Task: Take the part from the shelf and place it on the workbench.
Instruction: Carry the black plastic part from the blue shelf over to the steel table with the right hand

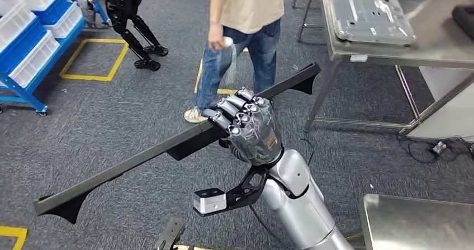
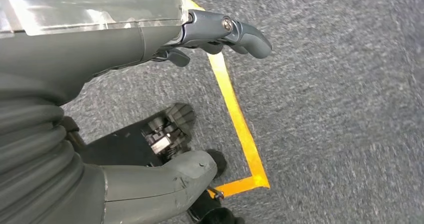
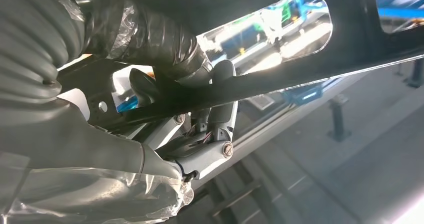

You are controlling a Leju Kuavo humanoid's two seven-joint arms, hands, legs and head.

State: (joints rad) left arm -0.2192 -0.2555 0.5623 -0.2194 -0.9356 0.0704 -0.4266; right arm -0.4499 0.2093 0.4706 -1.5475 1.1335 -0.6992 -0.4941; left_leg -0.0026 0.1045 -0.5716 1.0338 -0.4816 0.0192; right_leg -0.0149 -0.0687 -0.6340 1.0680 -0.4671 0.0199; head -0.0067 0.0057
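Above the carpet, your right hand (image 1: 250,128) has its fingers (image 1: 237,111) clamped mid-length on the long black part (image 1: 134,161); left hand (image 2: 150,43) hangs empty, fingers apart. Swing slowly toward the steel bench (image 1: 447,43), keeping both ends clear of the person (image 1: 246,32).

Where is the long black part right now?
In the head view the long black part is gripped mid-length by the right hand, held over the carpet, left of the steel workbench.

It was a factory workshop: grey carpet floor (image 1: 112,121) marked with yellow tape (image 1: 92,60), a blue rack (image 1: 22,88) of white bins (image 1: 33,60), steel workbenches (image 1: 441,43), and another robot (image 1: 131,20) standing near a person (image 1: 246,37).
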